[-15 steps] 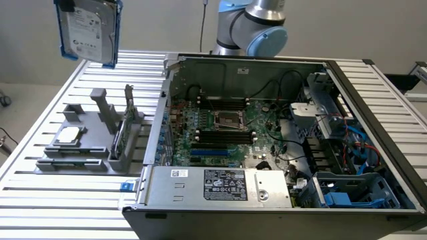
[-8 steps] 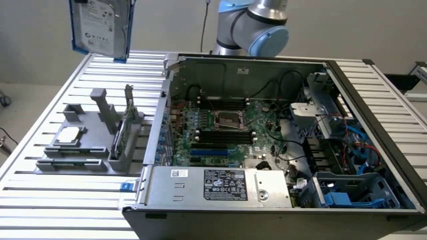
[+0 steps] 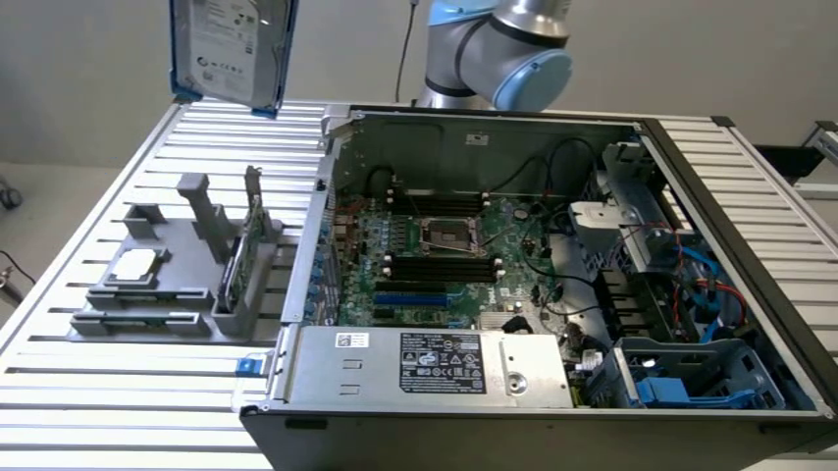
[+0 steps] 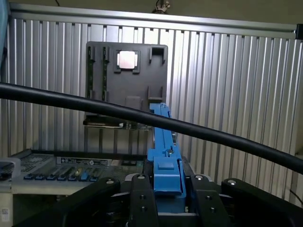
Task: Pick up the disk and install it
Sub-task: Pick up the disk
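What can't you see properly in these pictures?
Exterior view: the disk runs off the upper edge, so its top is cut off.
Wrist view: the disk is edge-on, so its label is hidden.
Wrist view: a black cable crosses the grey holder, covering a strip of it.
Exterior view: print on the power supply label is too small to read.
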